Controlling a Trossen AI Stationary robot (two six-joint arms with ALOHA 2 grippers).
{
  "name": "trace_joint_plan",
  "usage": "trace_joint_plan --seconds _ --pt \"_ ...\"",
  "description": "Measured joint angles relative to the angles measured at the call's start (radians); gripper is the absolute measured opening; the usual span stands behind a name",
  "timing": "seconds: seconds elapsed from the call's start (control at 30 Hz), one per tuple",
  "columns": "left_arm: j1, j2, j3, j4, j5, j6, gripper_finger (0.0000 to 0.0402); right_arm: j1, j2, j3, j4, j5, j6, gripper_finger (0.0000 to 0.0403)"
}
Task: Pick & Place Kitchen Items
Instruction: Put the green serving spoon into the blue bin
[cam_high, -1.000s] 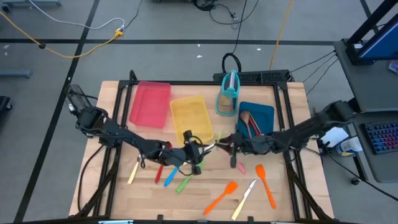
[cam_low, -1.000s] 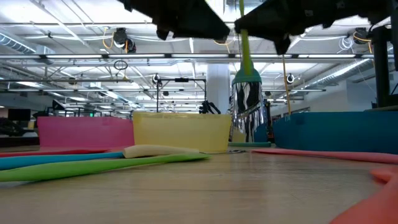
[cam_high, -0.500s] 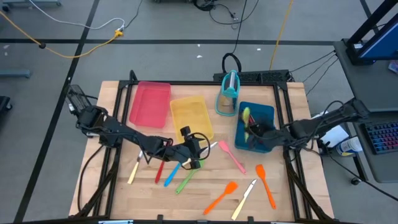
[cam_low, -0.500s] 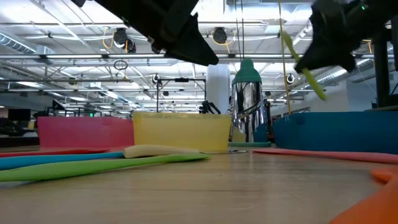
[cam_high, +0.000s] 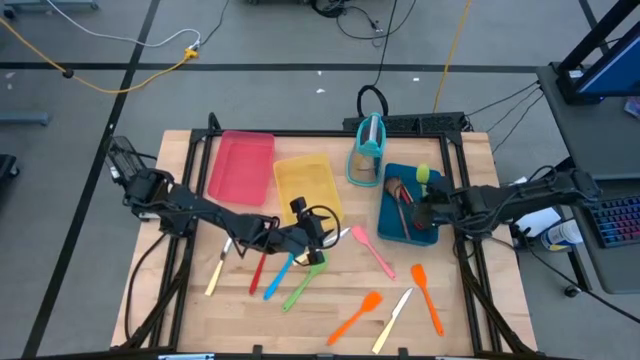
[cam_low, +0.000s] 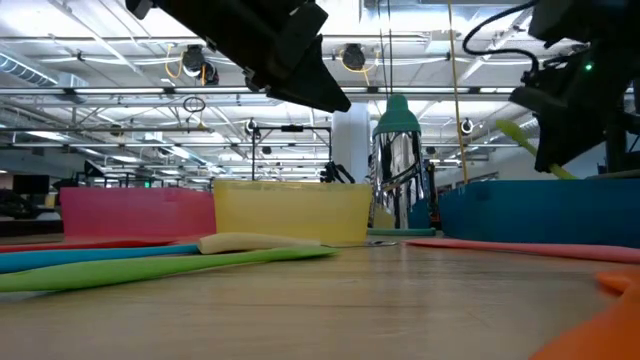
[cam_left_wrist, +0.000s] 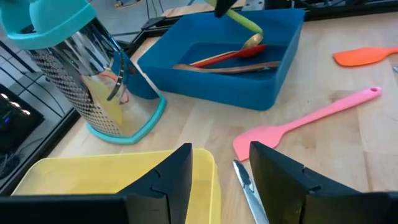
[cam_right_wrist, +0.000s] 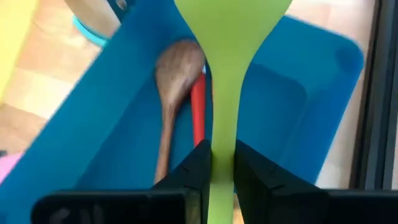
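The wooden bench (cam_high: 330, 300) carries a red tray (cam_high: 241, 165), a yellow tray (cam_high: 306, 187) and a blue tray (cam_high: 390, 222) in a row, with a teal-framed grater (cam_high: 366, 150) between the yellow and blue ones.

The right claw (cam_high: 424, 207) hovers over the blue tray, clamped on the handle of a lime-green spatula (cam_right_wrist: 227, 56); the handle's lower end is hidden between its fingers. Under it in the tray lie a brown spoon (cam_right_wrist: 172, 87) and a red utensil (cam_right_wrist: 198, 112), partly covered by the spatula.

The left claw (cam_high: 316, 247) hangs near the yellow tray's front corner, its fingers (cam_left_wrist: 168, 180) parted and holding nothing. Just past it lie a pink spatula (cam_left_wrist: 298, 121) and a metal utensil (cam_left_wrist: 249, 190), cut off at the frame edge.

Farther forward lie two orange spatulas (cam_high: 357, 316), a cream-handled knife (cam_high: 392, 320), plus green (cam_high: 300, 285), blue (cam_high: 277, 279) and red (cam_high: 257, 273) utensils.
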Motion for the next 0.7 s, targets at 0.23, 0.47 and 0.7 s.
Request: trace_joint_plan --seconds 0.23,0.47,0.7 --pt "0.017 0.0 0.0 0.0 0.0 -0.001 0.0166 -0.109 0.067 -0.136 0.178 -0.164 -0.127 0.0045" --pt "0.035 0.0 0.0 0.0 0.001 -0.001 0.0165 -0.177 0.078 -0.197 0.224 -0.205 -0.223 0.0049" --pt "0.051 0.0 0.0 0.0 0.002 0.0 0.0166 -0.202 0.077 -0.211 0.313 -0.201 -0.368 0.0093"
